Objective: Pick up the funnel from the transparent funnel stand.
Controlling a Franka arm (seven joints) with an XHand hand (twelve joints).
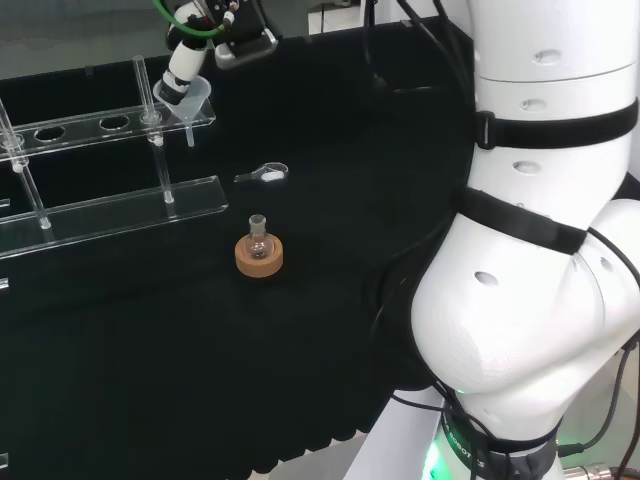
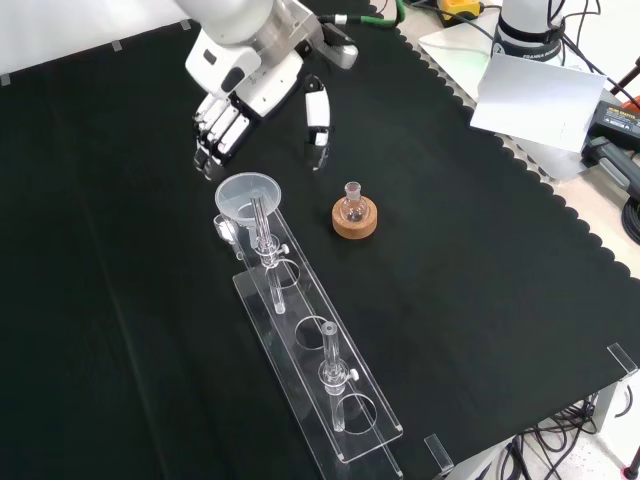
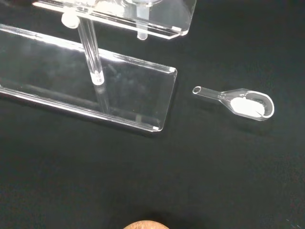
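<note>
A clear funnel (image 2: pixel 248 194) sits in the end hole of the transparent funnel stand (image 2: pixel 312 352), its stem passing down through the top plate. In the head view the funnel (image 1: pixel 196 97) is at the right end of the stand (image 1: pixel 100 126). The hand (image 2: pixel 236 104) hovers just beyond and above the funnel's rim. Its fingers (image 2: pixel 214 142) point down, fairly straight, and the thumb (image 2: pixel 317 118) is spread apart from them. Nothing is held. In the head view the hand (image 1: pixel 184 68) is right over the funnel. The wrist view looks down on the stand's base plate (image 3: pixel 95 90).
A small round flask (image 2: pixel 352 203) stands on a cork ring (image 2: pixel 355 222) to the right of the funnel in the front view. A glass scoop (image 3: pixel 244 103) holding white powder lies on the cloth beside the stand's end. Several more holes of the stand are vacant.
</note>
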